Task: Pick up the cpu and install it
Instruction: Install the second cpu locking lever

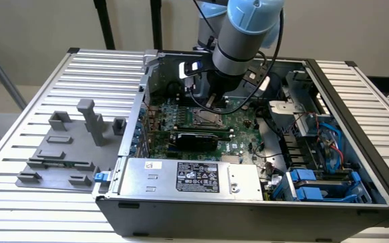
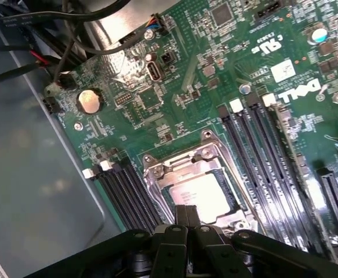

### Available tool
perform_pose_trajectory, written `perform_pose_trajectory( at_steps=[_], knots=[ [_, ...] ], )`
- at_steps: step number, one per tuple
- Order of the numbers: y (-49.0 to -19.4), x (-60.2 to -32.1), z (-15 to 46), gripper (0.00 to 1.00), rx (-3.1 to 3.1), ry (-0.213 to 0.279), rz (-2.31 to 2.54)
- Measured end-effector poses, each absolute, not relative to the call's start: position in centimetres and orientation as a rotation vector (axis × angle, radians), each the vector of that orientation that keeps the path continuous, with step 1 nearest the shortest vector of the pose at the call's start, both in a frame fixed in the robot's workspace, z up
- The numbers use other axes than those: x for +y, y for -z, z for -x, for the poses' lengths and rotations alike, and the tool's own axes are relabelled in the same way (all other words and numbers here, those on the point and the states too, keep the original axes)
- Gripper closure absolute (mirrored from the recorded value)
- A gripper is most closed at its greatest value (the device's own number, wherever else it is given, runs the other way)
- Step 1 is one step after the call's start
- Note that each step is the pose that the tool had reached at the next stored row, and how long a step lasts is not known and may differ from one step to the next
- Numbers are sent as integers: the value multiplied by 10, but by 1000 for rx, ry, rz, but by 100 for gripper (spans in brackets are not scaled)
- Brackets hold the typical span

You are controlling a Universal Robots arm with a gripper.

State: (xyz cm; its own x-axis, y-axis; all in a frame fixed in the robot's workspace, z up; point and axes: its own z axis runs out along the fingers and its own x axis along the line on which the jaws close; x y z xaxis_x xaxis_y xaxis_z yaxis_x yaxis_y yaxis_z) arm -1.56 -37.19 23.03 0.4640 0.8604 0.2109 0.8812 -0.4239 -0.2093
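The cpu, a silvery-white square chip, lies flat inside the metal-framed socket on the green motherboard. My gripper hangs just over the cpu's near edge with its two black fingers pressed together; nothing shows between them. In the exterior view the gripper reaches down into the open computer case, right above the socket. Whether the fingertips touch the chip I cannot tell.
Black memory slots flank the socket on both sides. Cables run along the case wall. A black card and the silver power supply sit in front of the socket. Grey fixture blocks stand on the table at the exterior view's left.
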Motion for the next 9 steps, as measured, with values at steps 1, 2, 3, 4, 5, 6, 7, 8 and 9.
perform_pose_trajectory(
  at_steps=[1, 2, 3, 4, 5, 6, 7, 8, 9],
  knots=[
    [-232, -374, 17, 89, -1487, 103, 2427],
    [-233, -377, 18, 89, -1487, 103, 2427],
    [-234, -379, 19, 89, -1487, 102, 2428],
    [-235, -381, 20, 89, -1487, 103, 2428],
    [-237, -383, 21, 89, -1487, 103, 2427],
    [-238, -386, 22, 89, -1487, 103, 2428],
    [-239, -388, 23, 89, -1487, 103, 2428],
    [-240, -390, 24, 89, -1487, 103, 2427],
    [-241, -392, 26, 89, -1487, 103, 2428]
  ],
)
